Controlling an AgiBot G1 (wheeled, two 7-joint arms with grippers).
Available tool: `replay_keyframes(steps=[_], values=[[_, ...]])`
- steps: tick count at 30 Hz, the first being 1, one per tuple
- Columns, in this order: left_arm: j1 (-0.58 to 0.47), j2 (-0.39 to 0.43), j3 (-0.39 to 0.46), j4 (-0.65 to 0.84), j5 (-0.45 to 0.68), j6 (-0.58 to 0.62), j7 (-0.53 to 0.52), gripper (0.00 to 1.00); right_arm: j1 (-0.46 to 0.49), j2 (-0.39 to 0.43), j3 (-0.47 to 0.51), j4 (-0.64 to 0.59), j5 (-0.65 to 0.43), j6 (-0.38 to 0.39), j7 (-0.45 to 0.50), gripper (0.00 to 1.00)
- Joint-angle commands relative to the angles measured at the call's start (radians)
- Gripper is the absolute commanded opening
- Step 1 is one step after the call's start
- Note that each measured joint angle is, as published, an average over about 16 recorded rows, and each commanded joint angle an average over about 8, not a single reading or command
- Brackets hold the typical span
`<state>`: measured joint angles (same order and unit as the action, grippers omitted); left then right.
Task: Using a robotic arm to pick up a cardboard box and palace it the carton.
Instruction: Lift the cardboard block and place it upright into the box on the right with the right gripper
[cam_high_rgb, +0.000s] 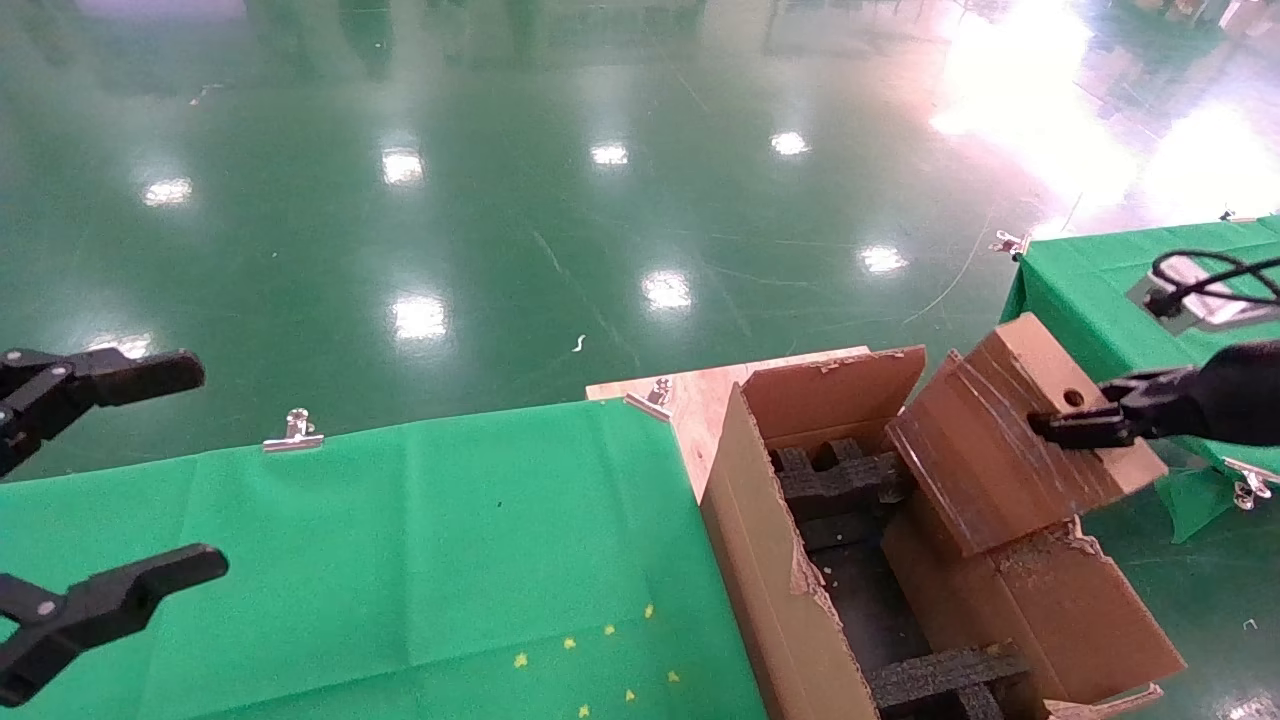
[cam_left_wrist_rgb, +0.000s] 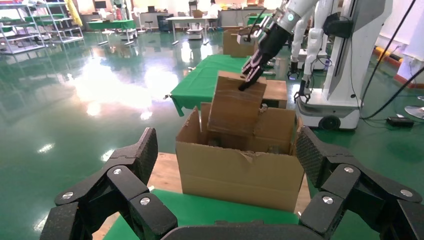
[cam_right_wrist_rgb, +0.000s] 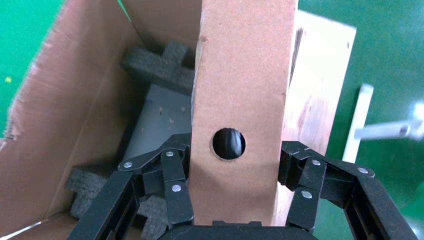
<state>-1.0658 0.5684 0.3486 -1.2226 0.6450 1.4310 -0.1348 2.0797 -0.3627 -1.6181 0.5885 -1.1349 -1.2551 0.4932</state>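
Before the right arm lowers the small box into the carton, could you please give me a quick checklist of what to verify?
1. Grip: right gripper has its fingers clamped on both sides of the cardboard box: ok.
2. Box position: held tilted, partly over the carton opening, lower end past the rim: ok.
3. Space inside: black foam inserts sit in the carton; whether the box fits between them: cannot tell.
4. Box alignment: tilted, not square to the carton walls: not ok.
5. Left gripper: open over the green cloth, away from the carton: ok.

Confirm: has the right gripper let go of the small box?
No. The right gripper clamps the cardboard box on both sides above the carton.
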Motion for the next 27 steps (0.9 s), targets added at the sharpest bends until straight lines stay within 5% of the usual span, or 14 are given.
replay_keyframes(steps=[1,17,27], values=[[0.0,0.0,0.0,0.0,0.0,0.0,0.0,1.0,-0.011,0.015,-0.007,0.033,-0.005,0.028,0.068,0.0],[0.0,0.0,0.0,0.0,0.0,0.0,0.0,1.0,-0.051,0.091,-0.096,0.43,-0.205,0.224,0.576,0.0],[0.0,0.0,0.0,0.0,0.0,0.0,0.0,1.0,-0.081,0.102,-0.135,0.553,-0.304,0.299,0.754,0.0]])
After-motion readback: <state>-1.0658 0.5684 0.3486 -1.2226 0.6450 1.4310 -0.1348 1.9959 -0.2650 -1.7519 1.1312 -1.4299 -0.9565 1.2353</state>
